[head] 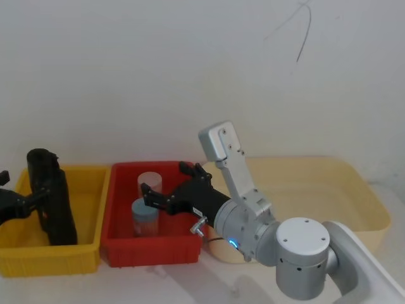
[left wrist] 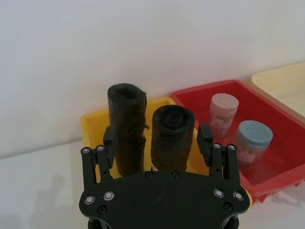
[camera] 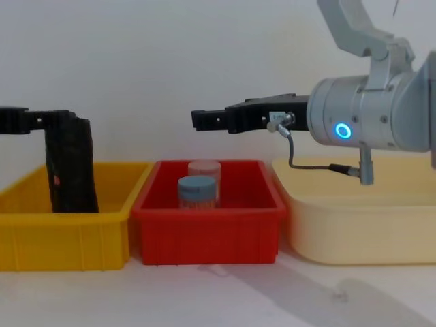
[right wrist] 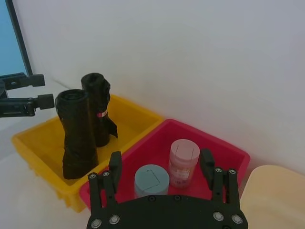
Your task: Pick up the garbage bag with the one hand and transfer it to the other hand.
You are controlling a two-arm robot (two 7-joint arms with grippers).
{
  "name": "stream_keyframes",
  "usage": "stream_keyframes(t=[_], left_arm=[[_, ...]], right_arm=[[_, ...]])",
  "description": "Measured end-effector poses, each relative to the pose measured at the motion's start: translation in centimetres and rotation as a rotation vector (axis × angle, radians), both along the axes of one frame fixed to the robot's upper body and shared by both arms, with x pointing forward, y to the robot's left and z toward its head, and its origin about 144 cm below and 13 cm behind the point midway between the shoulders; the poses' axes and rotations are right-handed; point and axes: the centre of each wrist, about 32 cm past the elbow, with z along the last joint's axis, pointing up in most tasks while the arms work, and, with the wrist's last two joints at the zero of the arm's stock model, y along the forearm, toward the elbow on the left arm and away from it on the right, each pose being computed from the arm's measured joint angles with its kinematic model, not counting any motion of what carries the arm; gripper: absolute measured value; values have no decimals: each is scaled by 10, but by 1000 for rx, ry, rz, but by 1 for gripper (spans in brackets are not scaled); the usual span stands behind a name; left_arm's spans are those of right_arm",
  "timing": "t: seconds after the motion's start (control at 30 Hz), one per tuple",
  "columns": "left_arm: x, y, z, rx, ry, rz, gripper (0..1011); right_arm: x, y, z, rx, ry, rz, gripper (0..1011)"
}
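The garbage bag point(right wrist: 76, 136), a plain black roll, stands upright in the yellow bin point(right wrist: 128, 114). A second black roll point(right wrist: 95, 102) with a small red mark stands just behind it, nearer the wall. My left gripper point(right wrist: 45, 90) is open at the height of the rolls' tops, its fingertips close beside the bag. In the left wrist view, the bag point(left wrist: 171, 140) and the marked roll point(left wrist: 126, 131) stand ahead between the spread fingers point(left wrist: 205, 138). My right gripper point(head: 164, 178) hangs open above the red bin point(head: 120, 244), nothing between its fingers.
The red bin holds a blue-lidded jar point(head: 145, 217) and a pink-lidded jar point(head: 150, 183). A cream basin point(head: 354, 190) stands to the right of it. The white wall rises close behind the three containers.
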Motion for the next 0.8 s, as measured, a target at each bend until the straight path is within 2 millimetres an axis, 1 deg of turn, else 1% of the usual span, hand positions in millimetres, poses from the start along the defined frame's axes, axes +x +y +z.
stream_keyframes(t=[0.4,0.8], left_arm=[[22,8,-11,-65,44,-34,1000],[35,10,-17,-88,76,-88,1000]], right_arm=[[9,1,-4,14,15,-12,1001],[14,1,-5,39,22,-22,1001]])
